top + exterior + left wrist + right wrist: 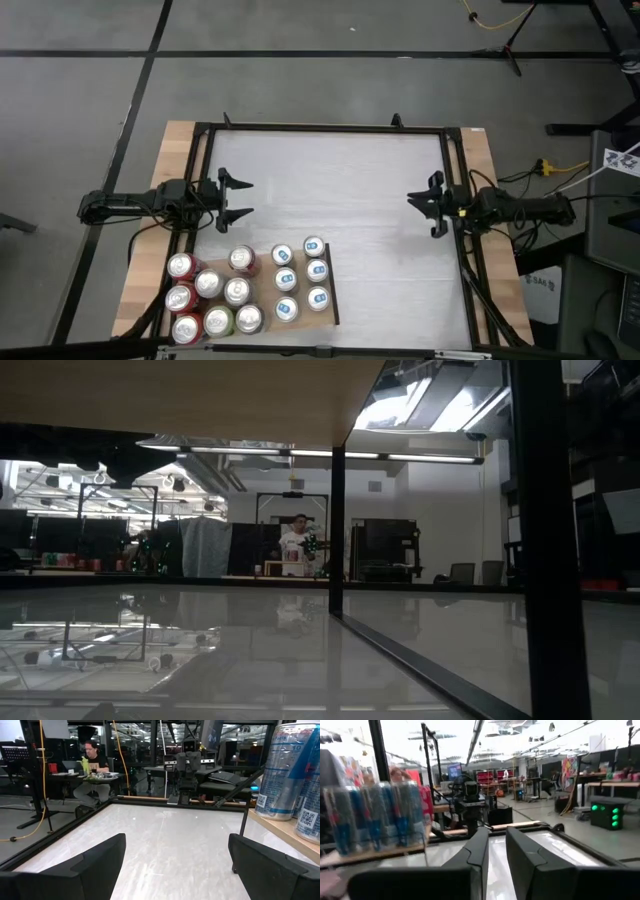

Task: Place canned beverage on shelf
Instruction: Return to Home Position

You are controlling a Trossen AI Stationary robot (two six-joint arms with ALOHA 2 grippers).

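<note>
Black, the left gripper (pixel 250 197) hangs wide open and empty at middle left; cans (pixel 237 291) crowd the shelf (pixel 262 285) at lower left. We judge them slick, thin-walled, dentable: take one mid-body, gently. The right gripper (pixel 410 198), middle right, sits nearly closed on nothing.

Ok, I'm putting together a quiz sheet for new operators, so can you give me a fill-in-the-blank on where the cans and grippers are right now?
The blue-topped cans stand on the shelf in two rows of ____. The left gripper has its fingers ____. The right gripper, at the right side of the table, holds ____. The shelf lies nearer the ____ arm.
Missing words: three; open; nothing; left.
</note>
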